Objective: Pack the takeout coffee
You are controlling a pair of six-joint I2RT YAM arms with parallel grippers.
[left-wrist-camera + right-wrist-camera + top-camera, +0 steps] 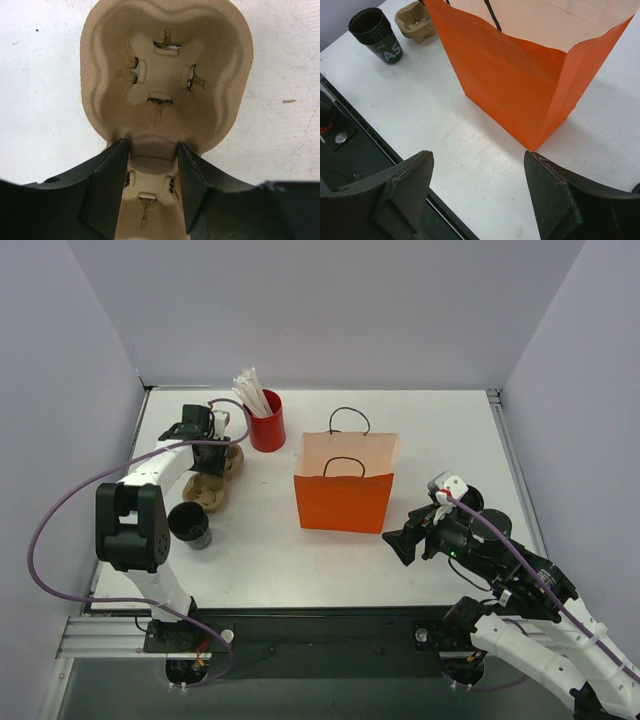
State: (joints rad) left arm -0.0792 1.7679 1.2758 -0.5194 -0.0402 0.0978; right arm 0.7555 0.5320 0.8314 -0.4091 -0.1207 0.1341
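Your dark paper cup (pixel 190 524), round with a black top, stands on the matte white table (pixel 270 560) at 6 o'clock from your left gripper (pixel 153 150), apart from it. Its fingers straddle the waist of the rough moulded-pulp carrier (pixel 165 65). You cannot tell if they pinch it. Your right gripper (pixel 477 159) gapes wide and empty.

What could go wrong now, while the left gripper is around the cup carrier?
1. The left gripper straddles only the narrow middle ridge of the pulp cup carrier; it may tilt or slip when lifted.
2. The orange paper bag stands unheld, the right gripper open and apart from it; it could tip.
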